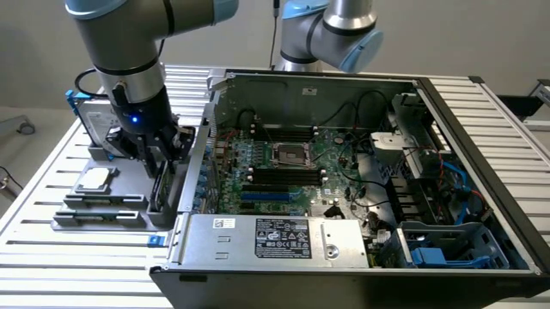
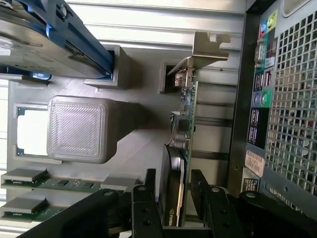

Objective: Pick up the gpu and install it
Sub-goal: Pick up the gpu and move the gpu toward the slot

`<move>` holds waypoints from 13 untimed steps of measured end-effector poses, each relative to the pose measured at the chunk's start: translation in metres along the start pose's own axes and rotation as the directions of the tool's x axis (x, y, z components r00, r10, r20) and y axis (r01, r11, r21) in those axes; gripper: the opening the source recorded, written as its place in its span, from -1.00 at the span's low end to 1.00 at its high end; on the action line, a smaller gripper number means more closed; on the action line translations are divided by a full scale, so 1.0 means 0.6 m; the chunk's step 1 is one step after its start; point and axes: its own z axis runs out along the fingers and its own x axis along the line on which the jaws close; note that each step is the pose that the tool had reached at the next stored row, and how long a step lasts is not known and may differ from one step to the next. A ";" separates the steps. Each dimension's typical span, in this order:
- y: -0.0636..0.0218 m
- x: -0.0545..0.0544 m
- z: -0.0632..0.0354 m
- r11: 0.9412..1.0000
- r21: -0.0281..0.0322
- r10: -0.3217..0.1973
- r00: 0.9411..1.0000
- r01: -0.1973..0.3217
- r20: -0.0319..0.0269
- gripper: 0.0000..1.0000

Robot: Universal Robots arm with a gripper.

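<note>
Where the two black fingers (image 2: 149, 194) stand apart, the gpu (image 2: 188, 104) sits on edge between them, one finger close to its black face and a thin gap showing beside the other, so the gripper (image 2: 174, 173) is spread around the card without pinching it; the card stands upright in a slot of the grey holder tray (image 2: 133, 141), its metal bracket (image 2: 208, 47) at the end away from the fingers; on the same tray lie a hard drive in a blue frame (image 2: 44, 44), a processor chip (image 2: 30, 131) and two memory sticks (image 2: 59, 182); in the exterior view gripper and tray are at about nine o'clock, just beside the wall of the open computer case (image 1: 481, 129), which spreads from the centre to three o'clock; its motherboard (image 1: 284, 161) lies bare at the centre, the power supply (image 1: 275, 241) at six o'clock; a second arm (image 1: 331, 32) stands at twelve o'clock.
</note>
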 end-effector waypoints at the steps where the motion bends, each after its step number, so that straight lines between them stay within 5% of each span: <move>1: 0.001 0.000 0.001 1.000 0.000 0.001 1.000 -0.001 0.000 -0.15; 10: 0.001 0.000 0.008 1.000 0.000 0.003 1.000 -0.003 0.000 -0.20; 13: 0.001 0.000 0.008 1.000 0.000 0.003 1.000 -0.003 0.000 -0.47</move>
